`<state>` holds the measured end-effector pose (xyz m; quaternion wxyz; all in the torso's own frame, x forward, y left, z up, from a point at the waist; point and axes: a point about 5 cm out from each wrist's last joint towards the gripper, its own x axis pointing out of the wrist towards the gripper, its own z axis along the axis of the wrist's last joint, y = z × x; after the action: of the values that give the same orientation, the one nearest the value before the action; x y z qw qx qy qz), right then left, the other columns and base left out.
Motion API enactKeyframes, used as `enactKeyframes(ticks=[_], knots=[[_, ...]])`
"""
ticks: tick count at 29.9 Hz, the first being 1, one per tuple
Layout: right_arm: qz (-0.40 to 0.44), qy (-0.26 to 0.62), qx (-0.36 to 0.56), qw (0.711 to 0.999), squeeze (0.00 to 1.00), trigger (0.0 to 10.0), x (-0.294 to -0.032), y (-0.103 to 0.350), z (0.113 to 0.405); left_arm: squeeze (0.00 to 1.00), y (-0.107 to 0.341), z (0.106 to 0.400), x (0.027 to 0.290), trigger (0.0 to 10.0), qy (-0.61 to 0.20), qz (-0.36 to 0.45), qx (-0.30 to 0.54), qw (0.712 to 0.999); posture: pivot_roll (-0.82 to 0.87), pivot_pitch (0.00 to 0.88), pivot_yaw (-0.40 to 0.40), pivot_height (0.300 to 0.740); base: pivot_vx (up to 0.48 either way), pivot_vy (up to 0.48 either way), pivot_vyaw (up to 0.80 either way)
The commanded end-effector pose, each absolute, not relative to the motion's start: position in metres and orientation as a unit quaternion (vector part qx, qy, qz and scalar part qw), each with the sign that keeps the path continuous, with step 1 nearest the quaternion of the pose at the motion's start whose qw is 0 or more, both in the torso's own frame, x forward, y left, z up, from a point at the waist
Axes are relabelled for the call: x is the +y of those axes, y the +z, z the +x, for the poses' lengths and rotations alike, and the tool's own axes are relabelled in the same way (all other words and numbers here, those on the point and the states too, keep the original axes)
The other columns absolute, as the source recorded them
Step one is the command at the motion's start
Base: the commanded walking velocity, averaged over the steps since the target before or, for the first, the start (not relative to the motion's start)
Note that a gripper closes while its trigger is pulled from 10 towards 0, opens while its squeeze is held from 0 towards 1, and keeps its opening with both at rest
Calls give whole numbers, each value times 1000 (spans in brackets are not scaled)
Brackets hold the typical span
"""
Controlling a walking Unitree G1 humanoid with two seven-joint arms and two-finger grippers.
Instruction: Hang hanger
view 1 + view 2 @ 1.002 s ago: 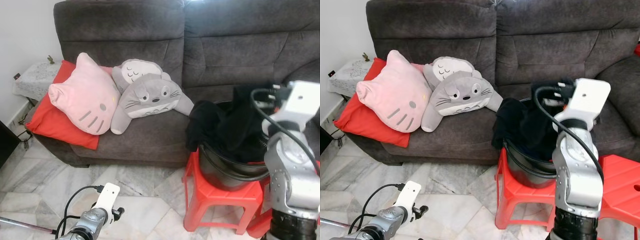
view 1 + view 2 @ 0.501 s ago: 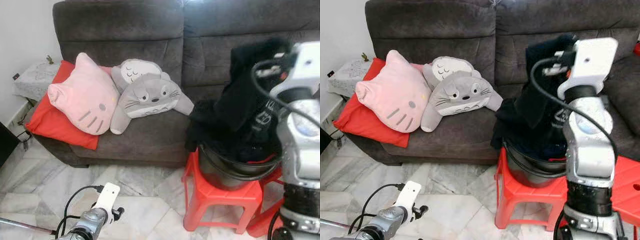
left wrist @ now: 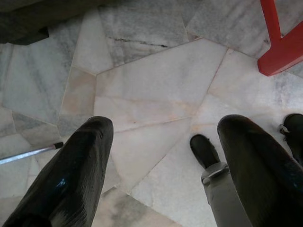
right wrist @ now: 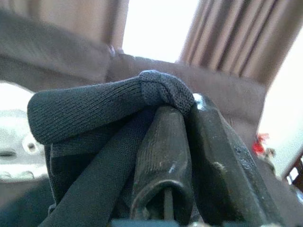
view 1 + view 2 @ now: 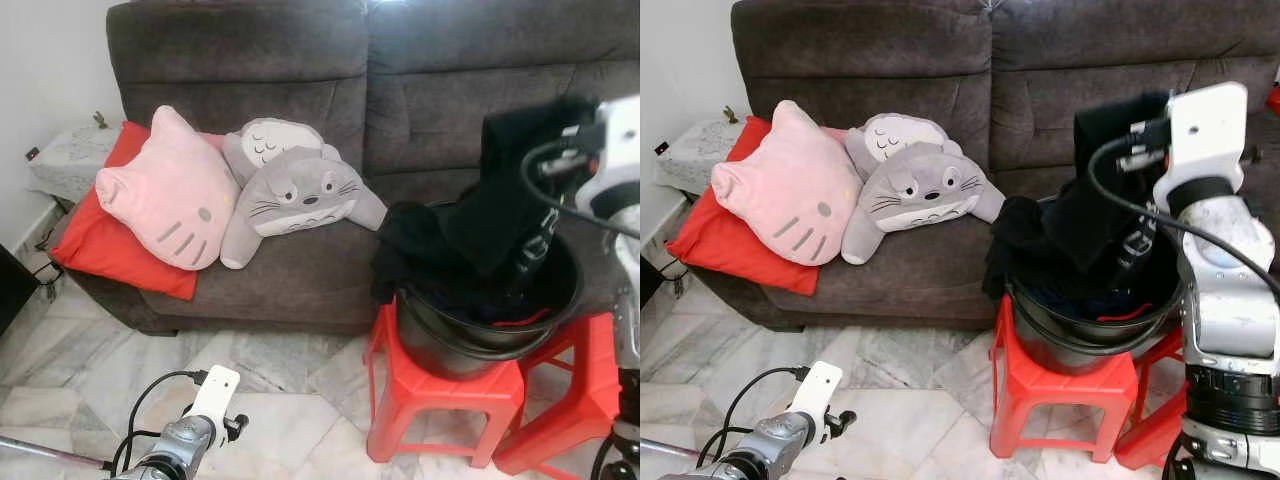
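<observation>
— Where is the right tool (image 4: 182, 156) and what does it hold?

— It is raised over the black bucket (image 5: 480, 340), its fingers pinching a dark knitted garment (image 5: 505, 205) that hangs down into the bucket. The bucket sits on a red stool (image 5: 440, 405) before the grey sofa (image 5: 300, 60).

— And the left tool (image 3: 161, 156)?

— It hangs low over the marble floor (image 3: 156, 80), fingers spread, gripping nothing. A thin metal rod (image 3: 28, 153) lies on the floor nearby. No hanger can be made out.
</observation>
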<state>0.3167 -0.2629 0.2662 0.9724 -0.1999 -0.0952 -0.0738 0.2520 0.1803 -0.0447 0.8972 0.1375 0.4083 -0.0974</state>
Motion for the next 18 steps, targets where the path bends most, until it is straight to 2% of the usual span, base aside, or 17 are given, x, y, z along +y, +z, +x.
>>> enactKeyframes(ticks=[1, 6, 8, 9, 10, 12, 15, 18], knots=[[-196, -119, -96, 969, 0, 0, -278, 276, 315, 0, -46, 250, 185, 10000, -94, 144, 415, 893, -238, 0, 90, 740, 0, 0, 0], [-203, -171, -55, 962, 0, 0, -300, 269, 317, 0, -45, 250, 186, 10000, -93, 145, 415, 894, -236, 0, 92, 740, 0, 0, 0], [-207, -152, -45, 965, 0, 0, -300, 265, 320, 0, -45, 250, 186, 10000, -93, 145, 415, 894, -236, 0, 92, 740, 0, 0, 0], [-205, -125, -42, 970, 0, 0, -295, 263, 321, 0, -45, 250, 186, 10000, -93, 145, 415, 894, -236, 0, 92, 740, 0, 0, 0], [-216, -57, -35, 974, 0, 0, -282, 258, 324, 0, -45, 250, 186, 10000, -93, 145, 415, 894, -236, 0, 92, 740, 0, 0, 0], [-231, -4, -27, 972, 0, 0, -272, 254, 324, 0, -45, 250, 186, 10000, -93, 145, 415, 894, -236, 0, 92, 740, 0, 0, 0], [-262, 84, 2, 961, 0, 0, -256, 240, 320, 0, -45, 250, 186, 10000, -93, 145, 415, 893, -236, 0, 92, 740, 0, 0, 0], [-283, 140, 37, 948, 0, 0, -252, 226, 313, 0, -45, 250, 186, 10000, -93, 145, 415, 893, -236, 0, 92, 740, 0, 0, 0]])
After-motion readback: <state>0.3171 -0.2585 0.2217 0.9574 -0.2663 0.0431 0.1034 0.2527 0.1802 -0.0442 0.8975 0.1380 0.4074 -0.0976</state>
